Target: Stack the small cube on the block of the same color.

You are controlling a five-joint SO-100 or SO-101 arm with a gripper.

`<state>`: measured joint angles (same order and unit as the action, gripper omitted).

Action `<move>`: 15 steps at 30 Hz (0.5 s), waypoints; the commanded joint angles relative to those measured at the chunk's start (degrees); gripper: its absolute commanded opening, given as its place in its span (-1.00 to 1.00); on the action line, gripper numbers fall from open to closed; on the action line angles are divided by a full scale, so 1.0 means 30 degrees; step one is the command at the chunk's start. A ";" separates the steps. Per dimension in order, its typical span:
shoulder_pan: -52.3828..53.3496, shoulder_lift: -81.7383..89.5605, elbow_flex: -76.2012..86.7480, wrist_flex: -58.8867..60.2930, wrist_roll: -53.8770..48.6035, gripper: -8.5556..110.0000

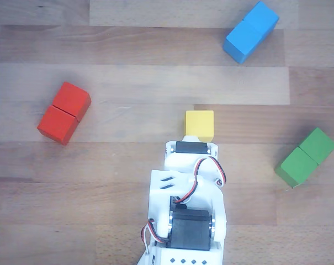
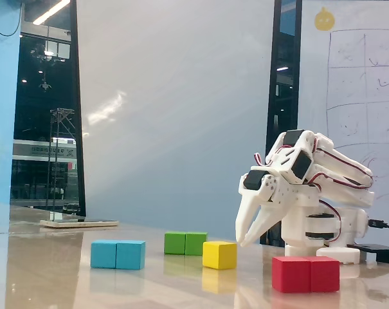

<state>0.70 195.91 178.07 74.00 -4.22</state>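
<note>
The small yellow cube [image 1: 200, 124] sits on the wooden table just ahead of my arm's wrist [image 1: 190, 152]. In the fixed view the cube [image 2: 220, 255] rests on the table between the green and red blocks. My gripper [image 2: 242, 243] points down just right of the cube and a little above the table. Its fingertips look closed together and hold nothing. In the other view the fingers are hidden under the wrist. No yellow double block shows in either view.
A red double block [image 1: 63, 112] lies at the left, a blue one [image 1: 251, 31] at the top right and a green one [image 1: 306, 157] at the right. In the fixed view the blue block [image 2: 117, 254], green block [image 2: 185, 243] and red block [image 2: 305, 274] surround the cube.
</note>
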 commanded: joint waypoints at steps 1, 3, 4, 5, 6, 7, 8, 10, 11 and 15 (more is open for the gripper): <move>0.0146 0.0322 -0.1465 0.0029 -0.0088 -0.85; 0.0146 -0.0820 -0.2549 0.0029 -0.0088 -0.85; 0.0146 -0.1670 -0.3311 -0.0059 -0.0059 -0.85; 0.0146 -0.2637 -0.4219 -0.0234 -0.0059 -0.85; 0.0117 -0.3691 -0.5186 -0.0498 -0.0059 -0.85; 0.0146 -0.4863 -0.6240 -0.0791 -0.0059 -0.85; 0.0146 -0.6064 -0.7354 -0.1055 -0.0059 -0.85; 0.0146 -0.8467 -0.9902 -0.1436 -0.0059 -0.85; 0.0146 -0.9668 -1.1309 -0.1582 -0.0059 -0.85; 0.0146 -1.4268 -1.6846 -0.1787 -0.0059 -0.85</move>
<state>0.70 165.06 147.30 70.58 -4.39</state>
